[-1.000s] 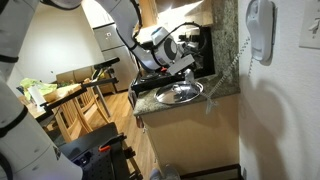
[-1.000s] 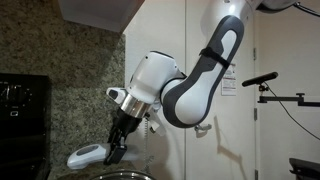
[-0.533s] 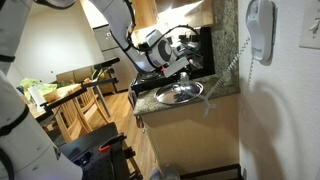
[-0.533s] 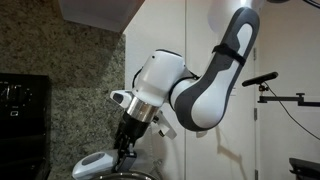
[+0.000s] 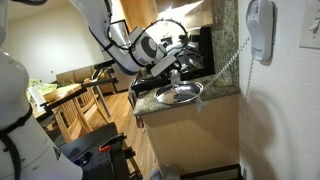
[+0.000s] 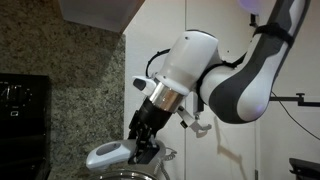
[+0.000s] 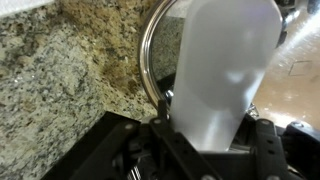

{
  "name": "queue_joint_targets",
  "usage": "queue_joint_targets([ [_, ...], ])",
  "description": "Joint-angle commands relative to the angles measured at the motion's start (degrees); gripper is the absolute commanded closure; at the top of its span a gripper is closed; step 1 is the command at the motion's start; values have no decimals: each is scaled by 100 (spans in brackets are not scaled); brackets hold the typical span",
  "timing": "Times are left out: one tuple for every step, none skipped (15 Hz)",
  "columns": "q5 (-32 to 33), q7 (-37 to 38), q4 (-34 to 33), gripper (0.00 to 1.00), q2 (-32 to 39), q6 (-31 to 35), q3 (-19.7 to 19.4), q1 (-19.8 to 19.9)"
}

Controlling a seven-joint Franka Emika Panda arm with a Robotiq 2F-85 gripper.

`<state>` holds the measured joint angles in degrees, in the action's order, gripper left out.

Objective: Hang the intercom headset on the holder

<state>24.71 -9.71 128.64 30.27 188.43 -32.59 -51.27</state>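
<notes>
Gripping the intercom headset (image 6: 102, 156), claw (image 6: 141, 150) hangs — above steel bowl (image 5: 178, 93).

Home kitchen. Granite backsplash (image 6: 70, 70) stood at nine o'clock, steel bowl (image 5: 178, 94) on counter (image 5: 146, 99). Wooden cabinets (image 5: 148, 10) hung at twelve o'clock.

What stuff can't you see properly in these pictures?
- In an exterior view, the bottom edge cuts off most of the steel bowl below the tool.
- In the wrist view, the intercom headset fills the middle of the picture. It hides the tool's fingertips and much of the bowl.
- In an exterior view, the holder is small and clipped by the top edge, so its hook can't be made out.
</notes>
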Motion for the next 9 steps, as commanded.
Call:
queue_joint_targets([
  [-100, 52, 908, 66, -424, 658, -1178, -1151],
  [-167, -4, 1091, 66, -436, 882, -1450, -1403],
  [-288, -39, 1293, 66, -414, 1152, -1774, -1717],
  [-370, -91, 1505, 66, -438, 1394, -2003, -1939],
  [-935, -768, 1496, 66, -906, 1004, -1864, -1984],
  [-1104, -865, 1612, 66, -1004, 1062, -2003, -2154],
  [-984, -742, 1645, 66, -1143, 1069, -2253, -2386],
  [-1107, -895, 1677, 66, -1310, 1064, -2365, -2520],
  [-1146, -955, 1671, 66, -1474, 1060, -2500, -2652],
])
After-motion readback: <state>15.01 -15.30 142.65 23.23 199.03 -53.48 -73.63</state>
